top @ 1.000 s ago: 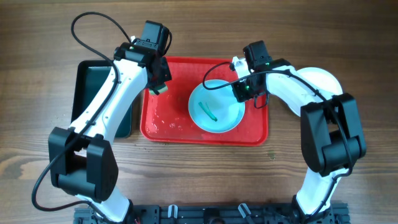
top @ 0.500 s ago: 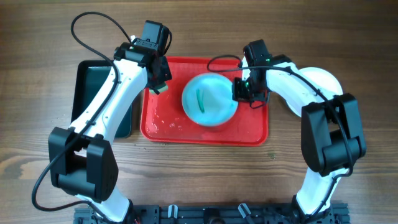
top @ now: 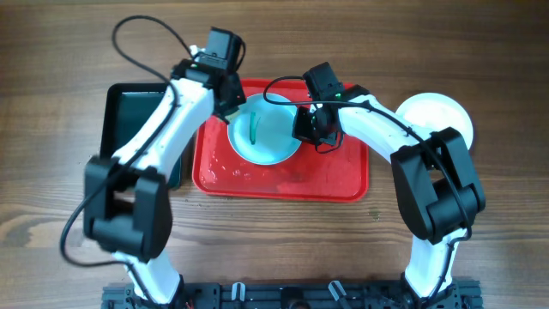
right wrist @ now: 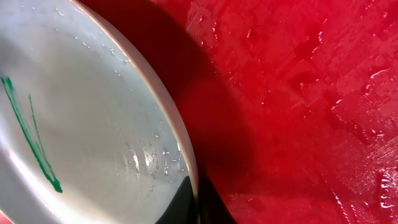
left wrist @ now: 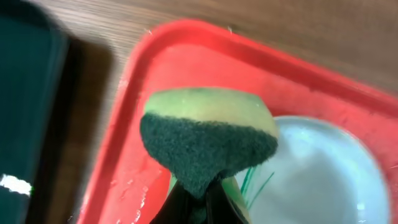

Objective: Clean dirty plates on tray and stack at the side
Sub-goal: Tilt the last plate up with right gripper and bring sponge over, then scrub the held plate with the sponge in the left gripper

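A pale-aqua dirty plate (top: 264, 133) with a green smear (top: 255, 129) is held tilted above the red tray (top: 334, 176). My right gripper (top: 302, 129) is shut on the plate's right rim; the right wrist view shows the rim (right wrist: 180, 134) between the jaws (right wrist: 194, 208) and the smear (right wrist: 31, 134). My left gripper (top: 230, 107) is shut on a yellow-and-green sponge (left wrist: 208, 140) at the plate's upper left edge (left wrist: 323, 180). The tray's rim also shows in the left wrist view (left wrist: 124, 118).
A white plate (top: 437, 114) lies on the wooden table to the right of the tray. A dark green tray (top: 129, 112) sits to the left, also in the left wrist view (left wrist: 28, 106). The red tray's floor is wet (right wrist: 311, 93).
My right gripper has carried the plate leftward across the tray and tipped it up. My left gripper with the sponge moved right to meet the plate's edge.
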Tool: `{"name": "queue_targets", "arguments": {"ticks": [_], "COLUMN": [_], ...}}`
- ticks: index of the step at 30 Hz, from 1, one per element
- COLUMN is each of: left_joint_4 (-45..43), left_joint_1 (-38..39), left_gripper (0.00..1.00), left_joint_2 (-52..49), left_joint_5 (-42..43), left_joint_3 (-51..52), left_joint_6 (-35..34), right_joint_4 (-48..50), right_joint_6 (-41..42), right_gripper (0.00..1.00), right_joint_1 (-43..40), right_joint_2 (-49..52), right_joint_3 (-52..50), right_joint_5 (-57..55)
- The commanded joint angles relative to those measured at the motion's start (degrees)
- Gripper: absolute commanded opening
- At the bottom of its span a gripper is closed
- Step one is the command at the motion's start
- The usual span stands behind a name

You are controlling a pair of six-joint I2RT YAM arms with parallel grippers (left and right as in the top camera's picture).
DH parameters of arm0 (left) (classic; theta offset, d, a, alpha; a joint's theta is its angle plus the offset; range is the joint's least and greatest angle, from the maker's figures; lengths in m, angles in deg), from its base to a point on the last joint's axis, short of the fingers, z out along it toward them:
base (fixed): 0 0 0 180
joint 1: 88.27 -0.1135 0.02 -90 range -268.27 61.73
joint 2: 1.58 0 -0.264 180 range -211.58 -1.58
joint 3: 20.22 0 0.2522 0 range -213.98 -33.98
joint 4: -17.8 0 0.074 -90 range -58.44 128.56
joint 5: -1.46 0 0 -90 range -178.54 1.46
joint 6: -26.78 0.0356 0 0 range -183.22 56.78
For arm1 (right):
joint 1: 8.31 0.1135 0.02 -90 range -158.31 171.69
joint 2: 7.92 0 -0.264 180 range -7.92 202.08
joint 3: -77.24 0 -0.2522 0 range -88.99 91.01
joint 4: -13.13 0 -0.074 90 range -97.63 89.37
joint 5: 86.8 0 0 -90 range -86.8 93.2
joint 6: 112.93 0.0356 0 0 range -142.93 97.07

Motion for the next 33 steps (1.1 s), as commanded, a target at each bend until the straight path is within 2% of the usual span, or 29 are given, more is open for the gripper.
{"name": "queue_targets", "arguments": {"ticks": [1,7,10,13,14,16,18,20,25,26,28,29,33], "left_joint_4": [-1.9,-2.2,-0.6,3.5,5.1,4.5,6.2,10.7,9.6,8.7,5.3,2.7,1.2], "left_joint_1": [1.5,1.6,2.1,2.8,2.6,1.4,0.5,0.1,2.7,3.2,4.2,4.7,4.7], "left_gripper": [0.04,0.04,0.04,0.04,0.04,0.04,0.04,0.04,0.04,0.04,0.04,0.04,0.04], "left_joint_2": [-6.9,-13.2,-13.8,-13.8,-13.8,-13.8,-13.6,-13.1,-12.8,-12.8,-12.8,-12.8,-12.8], "left_joint_5": [7.3,17.4,32.2,41.5,38.5,22.3,1.9,-14.4,-17.9,-17.5,-11.8,-3.2,26.5], "left_joint_3": [0.9,1.0,1.0,1.0,1.0,1.0,0.9,0.9,0.9,0.9,0.9,0.9,0.9], "left_joint_6": [9.2,19.6,29.2,35.7,34.6,21.5,4.4,-10.4,-12.0,-11.3,-3.4,5.2,25.1], "right_joint_4": [-0.5,0.0,0.7,0.7,0.8,0.8,0.8,0.8,1.0,1.1,1.0,1.0,1.2], "right_joint_6": [-2.7,-6.3,-6.3,-6.5,-6.5,-6.5,-6.5,-6.5,-6.5,-6.5,-6.5,-6.5,-7.0], "right_gripper": [0.04,0.04,0.04,0.04,0.04,0.04,0.04,0.04,0.04,0.04,0.04,0.04,0.04], "right_joint_1": [0.0,-0.1,-0.2,-0.3,-0.3,-0.3,-0.4,-0.4,-0.5,-0.5,-0.5,-0.5,-0.5], "right_joint_2": [1.5,1.9,2.0,2.0,2.0,2.0,2.0,2.0,2.0,2.0,2.0,2.0,2.0], "right_joint_3": [-0.2,-0.2,-0.2,-0.2,-0.2,-0.2,-0.2,-0.2,-0.2,-0.2,-0.2,-0.2,-0.2], "right_joint_5": [1.1,4.4,4.9,4.9,4.9,4.9,4.9,4.9,4.9,4.9,4.9,4.9,4.9]}}
